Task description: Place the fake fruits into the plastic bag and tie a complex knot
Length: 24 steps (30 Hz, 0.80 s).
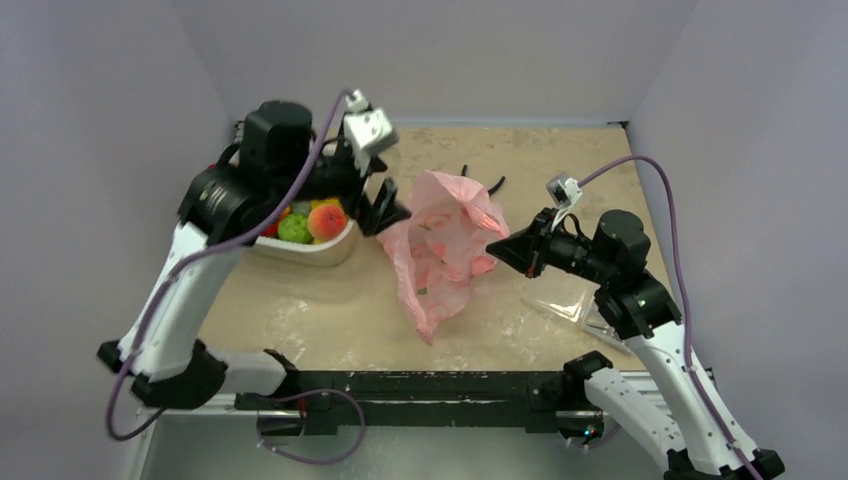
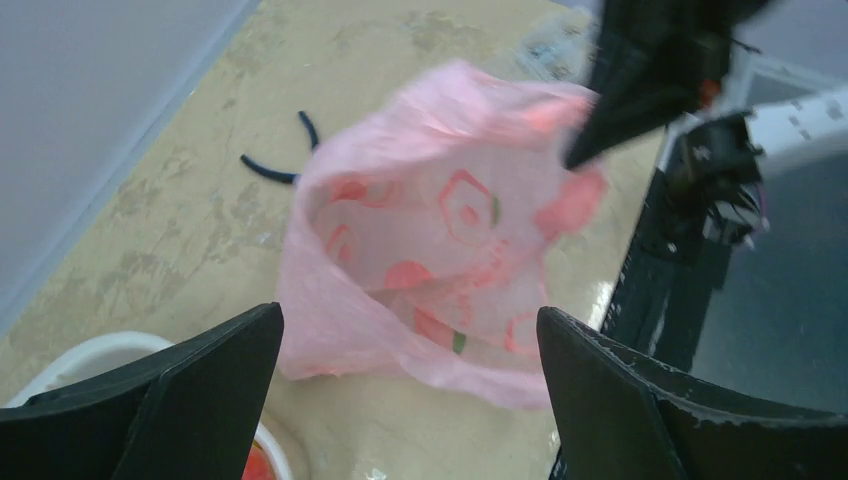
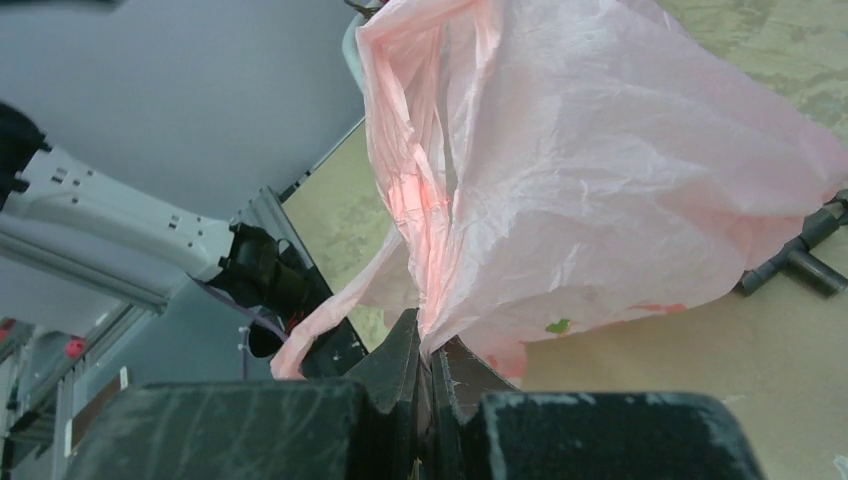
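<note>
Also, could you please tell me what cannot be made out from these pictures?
Inside of the plastic bag: top view, its own crinkled film hides whether fruit is in; left wrist view is blurred.
Fake fruits in the white bowl: top view, the left arm covers most.
Clear packet: top view, right arm overlaps it; contents too faint.
Dark pieces behind the bag: too small to identify.

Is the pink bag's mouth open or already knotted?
Open: the plastic bag gapes toward the left wrist camera, printed inside visible; right fingers pinch its rim.
</note>
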Each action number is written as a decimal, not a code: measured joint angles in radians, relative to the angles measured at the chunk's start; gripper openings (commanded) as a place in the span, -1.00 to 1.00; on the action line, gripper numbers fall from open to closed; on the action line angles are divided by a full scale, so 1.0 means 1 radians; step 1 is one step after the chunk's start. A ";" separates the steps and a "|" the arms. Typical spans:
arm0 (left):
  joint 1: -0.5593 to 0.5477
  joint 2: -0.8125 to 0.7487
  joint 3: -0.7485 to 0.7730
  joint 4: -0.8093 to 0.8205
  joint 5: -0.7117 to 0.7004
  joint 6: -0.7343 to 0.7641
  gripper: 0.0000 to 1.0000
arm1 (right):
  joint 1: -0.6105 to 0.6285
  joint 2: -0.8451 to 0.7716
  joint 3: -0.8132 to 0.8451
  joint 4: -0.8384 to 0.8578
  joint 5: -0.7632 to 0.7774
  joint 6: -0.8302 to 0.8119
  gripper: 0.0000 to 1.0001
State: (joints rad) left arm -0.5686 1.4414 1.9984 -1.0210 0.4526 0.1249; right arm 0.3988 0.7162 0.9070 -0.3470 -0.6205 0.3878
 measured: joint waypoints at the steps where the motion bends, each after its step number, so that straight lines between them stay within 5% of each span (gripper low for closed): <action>1: -0.047 -0.083 -0.068 0.010 -0.022 0.027 1.00 | -0.011 -0.001 -0.009 0.007 -0.001 0.016 -1.00; 6: -0.211 -0.245 -0.207 0.011 -0.039 0.135 0.84 | -0.028 0.003 -0.024 0.029 -0.003 0.072 -1.00; 13: -0.451 -0.122 -0.391 0.092 -0.103 0.221 0.80 | -0.039 0.005 -0.023 0.048 -0.004 0.105 -1.00; 14: -0.474 -0.094 -0.394 0.108 -0.112 0.225 0.68 | -0.040 0.005 -0.023 0.048 -0.004 0.106 -1.00; 18: -0.492 -0.019 -0.389 0.163 -0.154 0.206 -0.55 | -0.040 0.004 -0.005 0.031 -0.013 0.091 -1.00; 21: -0.387 0.007 -0.416 0.170 -0.129 0.185 -0.71 | -0.040 -0.003 0.035 -0.018 -0.035 0.058 -1.00; 24: -0.192 -0.010 -0.530 0.162 -0.131 0.199 -0.66 | -0.042 -0.027 0.076 -0.098 -0.054 0.017 -1.00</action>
State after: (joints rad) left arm -0.7609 1.4319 1.4681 -0.8589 0.3214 0.3241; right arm 0.3573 0.6891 0.9825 -0.4454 -0.6746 0.4049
